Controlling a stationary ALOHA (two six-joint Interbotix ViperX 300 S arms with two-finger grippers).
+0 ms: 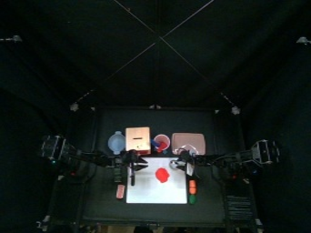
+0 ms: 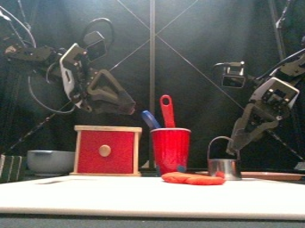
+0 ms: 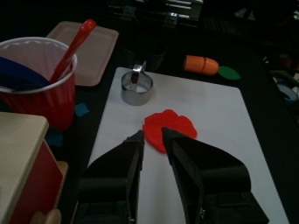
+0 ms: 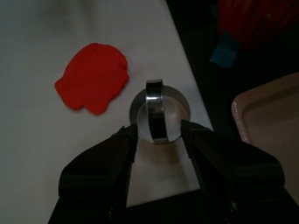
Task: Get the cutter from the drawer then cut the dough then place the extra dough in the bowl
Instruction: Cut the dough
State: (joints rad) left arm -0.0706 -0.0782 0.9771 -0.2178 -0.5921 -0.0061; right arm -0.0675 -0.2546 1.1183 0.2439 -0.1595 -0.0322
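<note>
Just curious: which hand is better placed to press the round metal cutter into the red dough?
Likely the right hand: the round metal cutter stands at its tips, near the flat red dough disc.

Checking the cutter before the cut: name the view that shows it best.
The right wrist view: the cutter stands large on the white board, its metal ring clear. The left wrist view shows it smaller, near the red cup. The front view shows its side and wire handle; the top view barely shows it.
</note>
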